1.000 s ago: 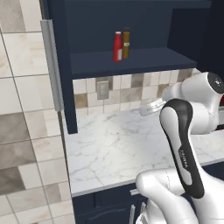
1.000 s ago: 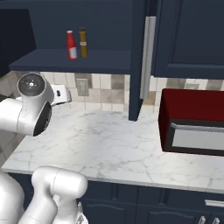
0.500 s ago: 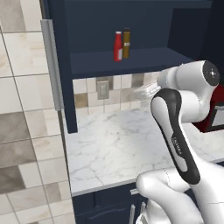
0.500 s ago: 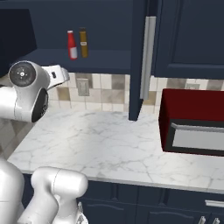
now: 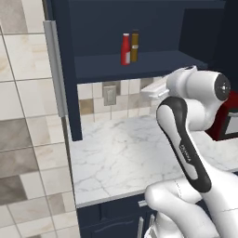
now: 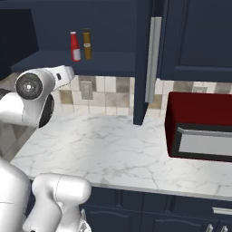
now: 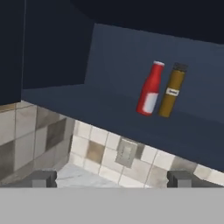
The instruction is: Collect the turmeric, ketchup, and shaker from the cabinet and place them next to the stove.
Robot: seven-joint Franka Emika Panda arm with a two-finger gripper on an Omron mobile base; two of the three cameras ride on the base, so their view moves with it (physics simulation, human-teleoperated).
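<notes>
Ketchup and turmeric stand upshelf, well beyond the open tool

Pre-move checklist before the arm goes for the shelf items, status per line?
1. Cabinet door open, shelf reachable: ok.
2. Ketchup upright on the shelf: ok.
3. Turmeric upright just beside the ketchup: ok, but the two stand very close, so a clean grasp on one looks tight.
4. Shaker located: cannot tell, not spotted on the visible part of the shelf.
5. Tool open and empty: ok, fingertips set wide with nothing between them.
6. Tool at shelf height: not ok, it points at the bottles from below and well short of them.
</notes>
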